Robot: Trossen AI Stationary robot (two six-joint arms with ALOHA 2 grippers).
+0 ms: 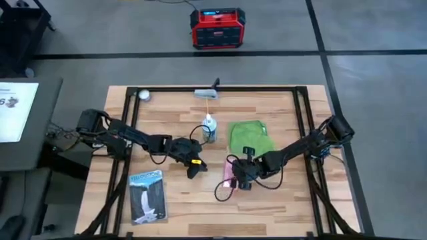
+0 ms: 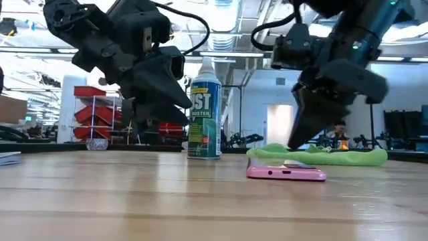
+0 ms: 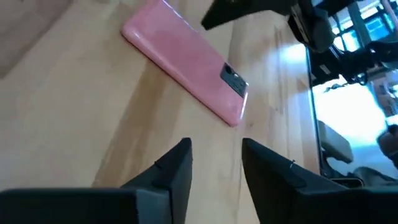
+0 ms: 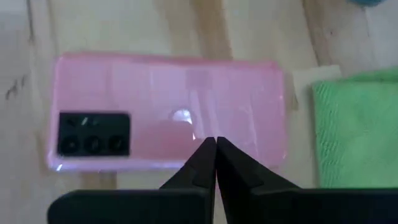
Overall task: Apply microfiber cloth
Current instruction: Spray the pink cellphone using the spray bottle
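The green microfiber cloth [image 1: 250,135] lies flat on the table, right of a spray can [image 1: 209,128]. Its edge [image 4: 357,127] shows beside a pink phone [image 4: 168,109]. The phone [image 1: 229,175] lies back up on the wood, just near of the cloth. My right gripper [image 4: 215,144] is shut and points down over the phone's back. In the low view its fingertips [image 2: 293,146] end a little above the phone [image 2: 286,173]. My left gripper [image 3: 214,155] is open, left of the phone and aimed at it, above the table [image 1: 193,167].
A blue-grey booklet [image 1: 147,195] lies near the front left. A small white ball [image 1: 143,95] and a grey tool [image 1: 207,93] sit at the far edge. A dark frame [image 1: 303,120] borders the table. Bare wood lies near the front right.
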